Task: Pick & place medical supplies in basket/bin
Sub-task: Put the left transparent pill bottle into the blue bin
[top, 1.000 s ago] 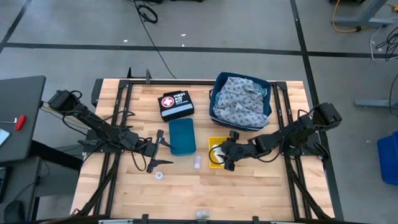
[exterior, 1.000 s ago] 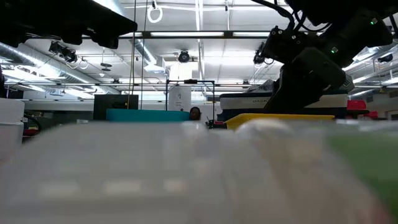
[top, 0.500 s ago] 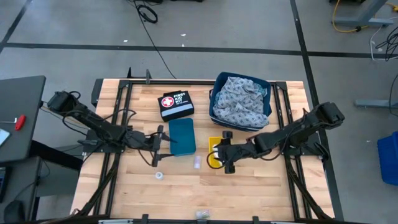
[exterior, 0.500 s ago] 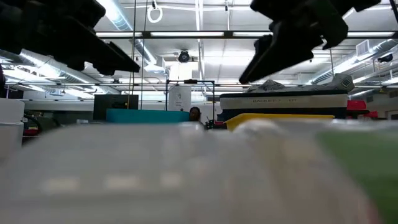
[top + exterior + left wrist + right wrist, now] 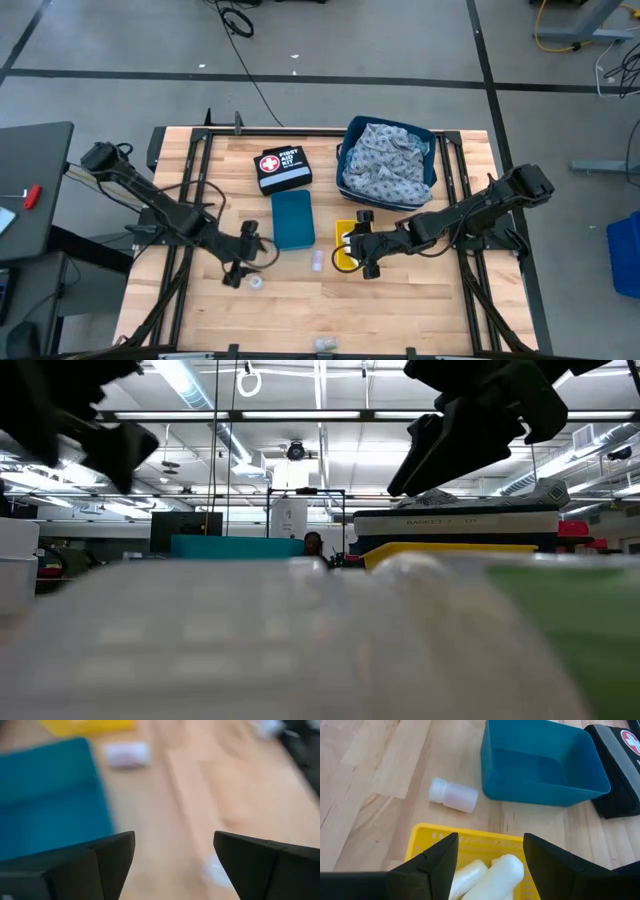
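My left gripper [image 5: 238, 268] [image 5: 175, 855] is open and hovers over bare wood, close to the tiny white tape ring [image 5: 257, 282] [image 5: 215, 872]. My right gripper [image 5: 350, 243] [image 5: 490, 852] is open above the small yellow basket [image 5: 343, 258] [image 5: 435, 837], its fingers on either side of two white gauze rolls [image 5: 495, 870] lying inside. A small white bottle [image 5: 316, 261] [image 5: 454, 795] lies on its side between the yellow basket and the teal bin [image 5: 292, 218] [image 5: 540, 765]. Patterned cloths [image 5: 385, 165] fill the dark blue basket [image 5: 350, 130].
The black pouch with the red-and-white cross [image 5: 284, 168] [image 5: 620, 770] lies beyond the teal bin. A few small pale items [image 5: 325, 344] sit at the table's near edge. Bare wood lies between the two arms, toward the near edge.
My left gripper has swung away from the teal bin toward the near edge, turning about, and now sits by the tape ring. My right gripper has shifted slightly toward the table's left over the yellow basket, then held still.
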Tool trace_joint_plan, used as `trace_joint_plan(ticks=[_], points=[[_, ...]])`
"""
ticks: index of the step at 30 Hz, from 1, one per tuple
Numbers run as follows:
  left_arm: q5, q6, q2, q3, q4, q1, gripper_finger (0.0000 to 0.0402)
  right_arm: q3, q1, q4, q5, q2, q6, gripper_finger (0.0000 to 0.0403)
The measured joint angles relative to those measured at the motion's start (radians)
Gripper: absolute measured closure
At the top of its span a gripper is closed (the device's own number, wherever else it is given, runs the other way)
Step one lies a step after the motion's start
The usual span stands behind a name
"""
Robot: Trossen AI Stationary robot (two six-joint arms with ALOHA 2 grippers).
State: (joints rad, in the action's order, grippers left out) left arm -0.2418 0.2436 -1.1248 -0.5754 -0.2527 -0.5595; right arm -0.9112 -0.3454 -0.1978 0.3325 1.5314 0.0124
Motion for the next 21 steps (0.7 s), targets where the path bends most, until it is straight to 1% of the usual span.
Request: trace_joint_plan(ticks=[3, 5, 7, 10, 15, 17, 21], points=[[0.086, 0.071, -0.001, -0.026, -0.068, -0.037, 0.0129, 0.0, 0.0, -0.002, 0.0, 0.0, -0.005, 0.0172], [0.101, 0.117, -0.001, -0.026, -0.082, -0.069, 0.0129, 0.0, -0.001, -0.002, 0.0, 0.0, -0.007, 0.0172], [0.081, 0.149, -0.005, -0.026, -0.091, -0.104, 0.0129, 0.0, -0.004, -0.001, 0.0, 0.0, -0.007, 0.0172], [0.021, 0.171, -0.02, -0.026, -0.09, -0.142, 0.0129, 0.0, -0.005, -0.001, 0.0, 0.0, -0.009, 0.0172], [-0.05, 0.171, -0.072, -0.026, -0.061, -0.155, 0.0129, 0.001, -0.005, -0.001, 0.0, 0.0, -0.024, 0.0172], [-0.045, 0.16, -0.1, -0.026, -0.045, -0.152, 0.0128, 0.001, -0.005, -0.001, 0.0, 0.0, -0.033, 0.0172], [0.007, 0.156, -0.152, -0.026, -0.025, -0.153, 0.0121, 0.001, -0.005, -0.001, 0.0, 0.0, -0.035, 0.0172]])
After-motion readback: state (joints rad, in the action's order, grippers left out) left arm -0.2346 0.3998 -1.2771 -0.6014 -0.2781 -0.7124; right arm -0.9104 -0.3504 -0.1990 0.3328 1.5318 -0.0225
